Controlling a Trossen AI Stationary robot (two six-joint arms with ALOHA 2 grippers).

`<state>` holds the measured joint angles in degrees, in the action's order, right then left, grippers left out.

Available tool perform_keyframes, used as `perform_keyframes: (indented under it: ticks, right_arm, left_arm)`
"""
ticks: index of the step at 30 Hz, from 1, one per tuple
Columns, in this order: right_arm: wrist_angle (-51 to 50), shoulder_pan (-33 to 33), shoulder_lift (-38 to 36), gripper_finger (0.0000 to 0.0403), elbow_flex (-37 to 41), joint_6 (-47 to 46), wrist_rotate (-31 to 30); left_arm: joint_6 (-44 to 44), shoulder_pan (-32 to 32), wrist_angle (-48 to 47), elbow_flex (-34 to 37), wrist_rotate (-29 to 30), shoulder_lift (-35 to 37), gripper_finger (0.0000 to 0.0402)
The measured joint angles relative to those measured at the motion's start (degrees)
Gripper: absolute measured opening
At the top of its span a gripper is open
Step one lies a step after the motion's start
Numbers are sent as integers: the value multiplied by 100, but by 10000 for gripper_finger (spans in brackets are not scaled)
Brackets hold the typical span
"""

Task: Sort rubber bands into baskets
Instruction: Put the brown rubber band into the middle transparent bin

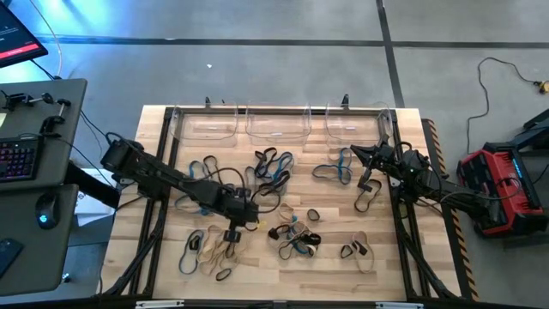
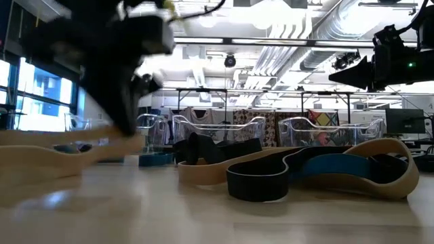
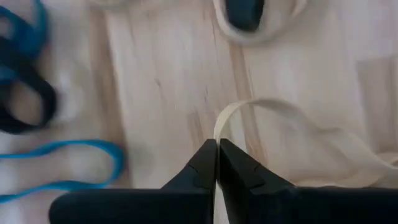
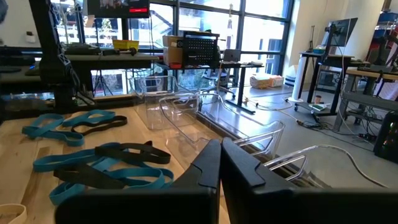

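Fingers pinched on a tan band, my left gripper low at the table's near-middle; right gripper closed, empty.

Grey concrete floor around wooden bench. Side desk beside it with keyboard and mouse. Red-black case on floor. Large windows behind; white ducts on ceiling.
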<state>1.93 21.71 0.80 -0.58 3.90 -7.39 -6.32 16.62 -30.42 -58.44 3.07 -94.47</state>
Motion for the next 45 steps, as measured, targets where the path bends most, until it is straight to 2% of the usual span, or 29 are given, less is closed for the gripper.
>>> perform_keyframes:
  ticks: [5,11,21,28,34,39,45]
  right_arm:
    - [0,0,0,0,-2,0,-1]
    - [0,0,0,0,-1,0,-1]
    - [0,0,0,0,-1,1,-1]
    - [0,2,0,0,-2,0,-1]
    - [1,1,0,0,-2,0,-1]
    - [0,2,0,0,-2,1,-1]
    - [0,0,0,0,0,0,1]
  left_arm:
    - [37,-372,-819,-941,462,251,2]
    - [291,-1026,-1200,-1855,1004,327,1]
    - [1495,-2560,-1231,-2646,836,325,0]
    - [2177,-3394,-936,-2830,820,325,0]
    - [2433,-3964,-482,-2830,714,322,0]
    - [2565,-4284,-249,-2830,129,155,0]
    - [2781,-4543,-84,-2830,0,-297,0]
